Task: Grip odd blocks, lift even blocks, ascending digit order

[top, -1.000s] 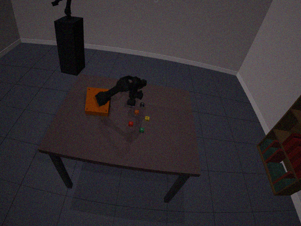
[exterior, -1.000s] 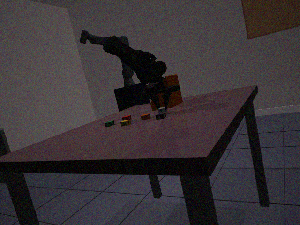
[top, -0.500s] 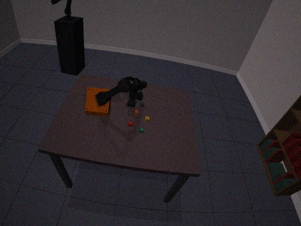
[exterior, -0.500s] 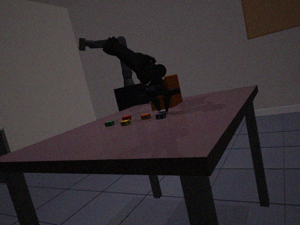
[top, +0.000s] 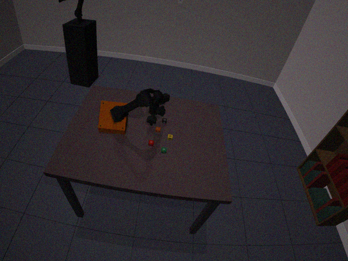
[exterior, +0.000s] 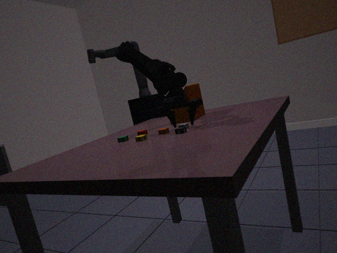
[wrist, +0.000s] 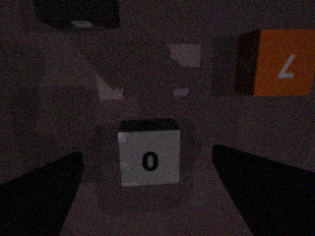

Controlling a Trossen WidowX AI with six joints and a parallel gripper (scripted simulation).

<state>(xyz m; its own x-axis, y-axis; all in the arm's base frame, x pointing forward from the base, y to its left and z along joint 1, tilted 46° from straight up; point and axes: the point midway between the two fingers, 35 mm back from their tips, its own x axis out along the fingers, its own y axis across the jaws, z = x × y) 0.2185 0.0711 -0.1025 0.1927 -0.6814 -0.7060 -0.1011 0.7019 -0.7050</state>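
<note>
Gripper (wrist: pixel 150 189) of mine stands wide, fingers clear either side of the white 0 block (wrist: pixel 149 158) resting on the table (wrist: pixel 207 133), so its turn looks finished; next, I'd rise and seek the next digit.

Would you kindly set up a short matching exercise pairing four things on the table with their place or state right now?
Things:
1. white cube printed 0
2. orange cube printed 7
3. green cube
4. gripper

Descriptions:
A. nearest the table's front edge in the top view
B. open, holding nothing
C. resting on the table between the two dark fingers, touched by neither
D. at the upper right of the wrist view, outside the fingers

Pairs: 1-C, 2-D, 3-A, 4-B
</note>
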